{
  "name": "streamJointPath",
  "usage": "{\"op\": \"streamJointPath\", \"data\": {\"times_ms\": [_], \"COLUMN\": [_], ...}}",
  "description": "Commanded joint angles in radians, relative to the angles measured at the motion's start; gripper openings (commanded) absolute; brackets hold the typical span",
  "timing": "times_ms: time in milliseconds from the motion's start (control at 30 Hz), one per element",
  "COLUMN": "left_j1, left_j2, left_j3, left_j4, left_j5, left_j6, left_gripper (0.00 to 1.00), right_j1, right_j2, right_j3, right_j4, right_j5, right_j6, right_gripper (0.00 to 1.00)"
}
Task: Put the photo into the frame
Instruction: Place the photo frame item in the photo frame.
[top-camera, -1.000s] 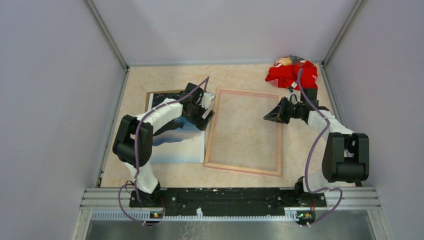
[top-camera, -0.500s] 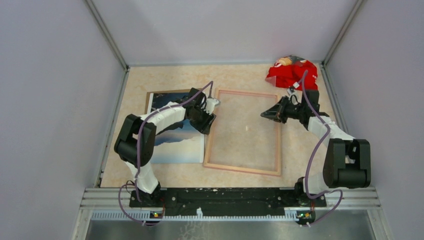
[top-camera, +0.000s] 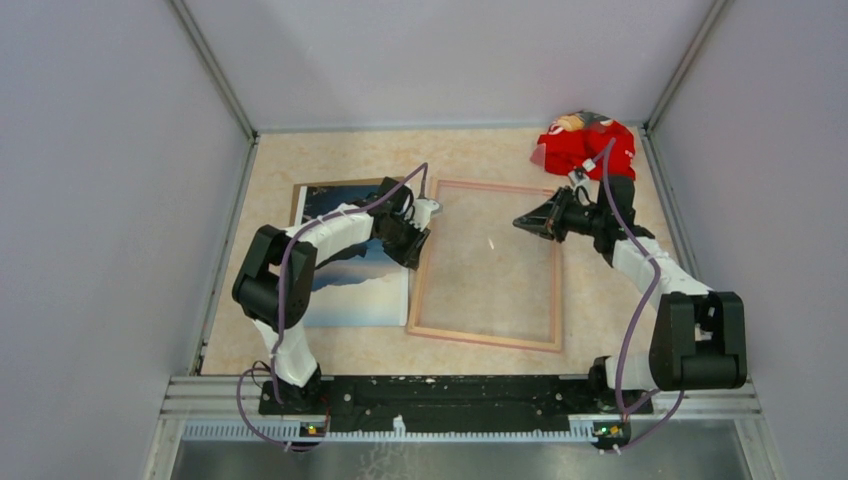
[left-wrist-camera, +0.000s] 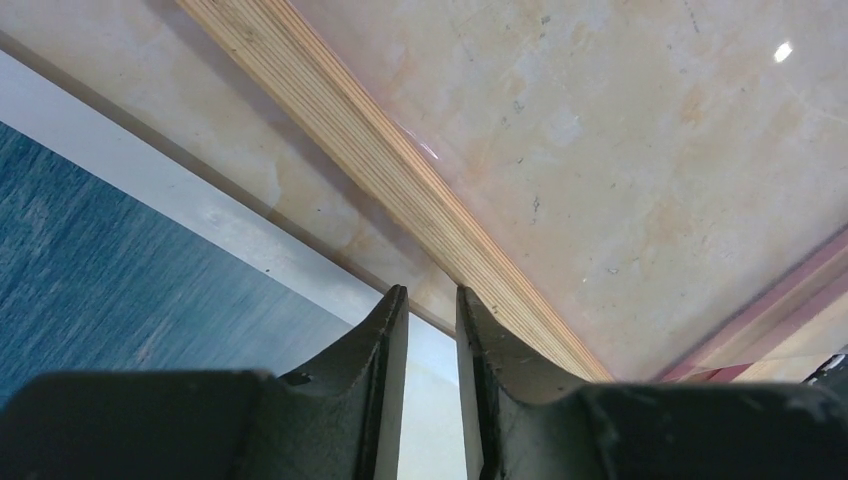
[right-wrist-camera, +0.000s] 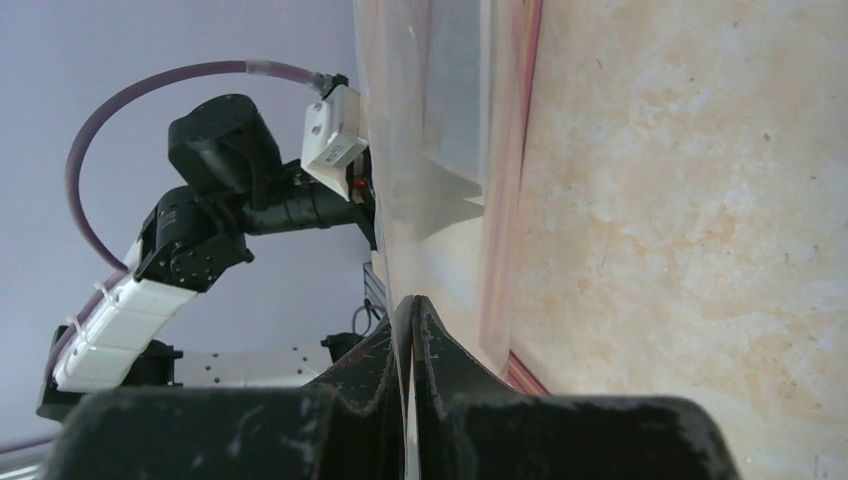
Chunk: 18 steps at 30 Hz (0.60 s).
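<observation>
The photo (top-camera: 360, 290) is lying face up on the table (top-camera: 330, 160), just left of the frame (top-camera: 485, 338) and outside it; insertion is not yet done. The frame is resting flat with its pale wood side up. The left gripper (top-camera: 420, 238) is hovering low over the strip between print and frame, its fingers (left-wrist-camera: 385, 340) standing slightly parted and grasping nothing visible. The right gripper (top-camera: 522, 222) is reaching over the frame's far right part, clamped onto what appears to be a clear pane (right-wrist-camera: 440, 120). Judged remaining: freeing the opening, moving the print across, seating it. The print is showing a matte blue sea with a white margin; the frame rail is showing fine layered grain, thin and straight; the pane is looking glossy, thin and reflective; the table is looking mottled beige
</observation>
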Motion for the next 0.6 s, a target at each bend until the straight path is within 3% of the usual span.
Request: {"op": "streamJointPath", "data": {"times_ms": [0, 167, 300, 567], "left_j1": [-0.002, -0.001, 0.000, 0.001], "left_j2": [0.021, 0.018, 0.017, 0.015], "left_j3": [-0.013, -0.029, -0.036, -0.044], "left_j4": [0.039, 0.048, 0.053, 0.059], "left_j5": [0.017, 0.030, 0.040, 0.057], "left_j6": [0.010, 0.010, 0.006, -0.004], "left_gripper": [0.29, 0.24, 0.14, 0.12], "right_j1": [0.053, 0.077, 0.079, 0.084], "right_j2": [-0.050, -0.069, -0.077, -0.076], "right_j3": [0.036, 0.028, 0.029, 0.033], "right_j4": [0.067, 0.113, 0.156, 0.144], "right_j5": [0.035, 0.072, 0.078, 0.096], "right_j6": [0.082, 0.158, 0.221, 0.226], "right_gripper": [0.00, 0.00, 0.00, 0.00]}}
